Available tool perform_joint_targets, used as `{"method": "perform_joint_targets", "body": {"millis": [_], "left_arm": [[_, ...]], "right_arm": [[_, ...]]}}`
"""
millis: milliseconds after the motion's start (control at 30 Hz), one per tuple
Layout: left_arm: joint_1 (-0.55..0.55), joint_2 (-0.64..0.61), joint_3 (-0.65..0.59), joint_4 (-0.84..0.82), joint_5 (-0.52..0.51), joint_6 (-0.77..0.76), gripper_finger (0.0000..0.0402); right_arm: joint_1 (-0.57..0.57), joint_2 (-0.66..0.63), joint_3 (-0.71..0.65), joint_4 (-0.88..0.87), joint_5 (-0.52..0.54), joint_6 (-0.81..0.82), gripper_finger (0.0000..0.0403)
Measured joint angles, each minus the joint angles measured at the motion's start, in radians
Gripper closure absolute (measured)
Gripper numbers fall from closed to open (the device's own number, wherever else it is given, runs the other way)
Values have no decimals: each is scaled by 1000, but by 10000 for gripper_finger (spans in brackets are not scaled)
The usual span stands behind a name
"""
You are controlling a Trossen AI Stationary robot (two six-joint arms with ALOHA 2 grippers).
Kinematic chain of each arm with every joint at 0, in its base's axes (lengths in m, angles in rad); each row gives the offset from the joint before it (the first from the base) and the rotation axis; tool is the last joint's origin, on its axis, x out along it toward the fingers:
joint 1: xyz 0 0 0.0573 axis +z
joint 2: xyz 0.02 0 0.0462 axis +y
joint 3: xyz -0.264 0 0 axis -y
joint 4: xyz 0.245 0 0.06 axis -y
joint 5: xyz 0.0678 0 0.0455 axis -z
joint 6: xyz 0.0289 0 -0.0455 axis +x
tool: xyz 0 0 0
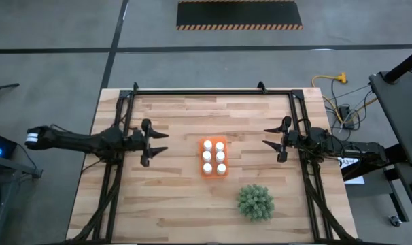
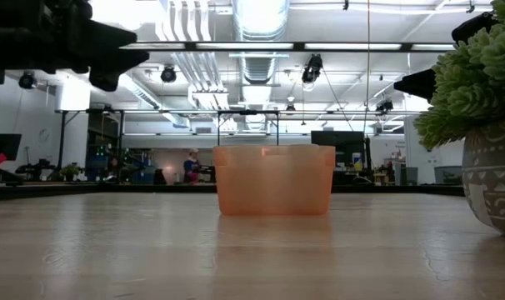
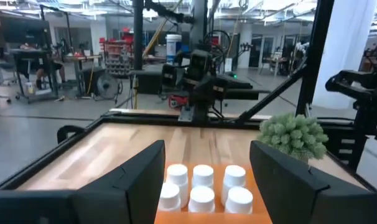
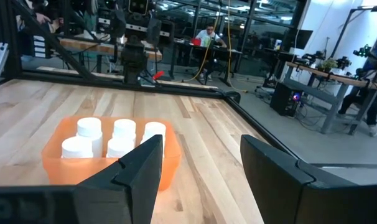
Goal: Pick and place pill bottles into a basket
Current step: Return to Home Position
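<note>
Plant (image 2: pixel 473 75): low view, closest to the lens, spiky green, in a grey pot (image 2: pixel 496 187) with a pale line pattern.
Basket (image 2: pixel 273 179): low view, translucent orange, standing mid-way across the wooden table (image 2: pixel 136 250). Bottles cannot be made out through its wall.
Room: low view, open workshop with silver ceiling ducts (image 2: pixel 257 21), strip lights and dark racks.
Pill bottles (image 1: pixel 219 156): high view, six white caps in two rows of three, filling the basket at the table's middle. Any print is too small to read.
Left gripper (image 1: pixel 166 141): high view, left of the basket and well apart from it, fingers spread, empty.
Right gripper (image 1: pixel 264 136): high view, right of the basket and well apart from it, fingers spread, empty.
Floor: high view, grey concrete, with a black mat (image 1: pixel 238 13) edged in yellow-black hazard stripes and a yellow cable (image 1: pixel 328 80).
Left fingers (image 3: pixel 135 180): left wrist view, wide apart, holding nothing. Basket, bottles and plant lie beyond.
Right fingers (image 4: pixel 135 171): right wrist view, wide apart, holding nothing. Bottles stand upright in the basket beyond, and a person (image 4: pixel 208 36) sits far off.
</note>
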Motion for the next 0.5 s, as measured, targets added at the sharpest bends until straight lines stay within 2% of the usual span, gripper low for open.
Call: {"method": "perform_joint_targets", "body": {"millis": [367,500], "left_arm": [[0,-336,-11,-250,8,-5,184],[0,-451,-12,-309,63,-5,184]], "right_arm": [[0,0,0,0,0,0,197],[0,0,0,0,0,-1,197]]}}
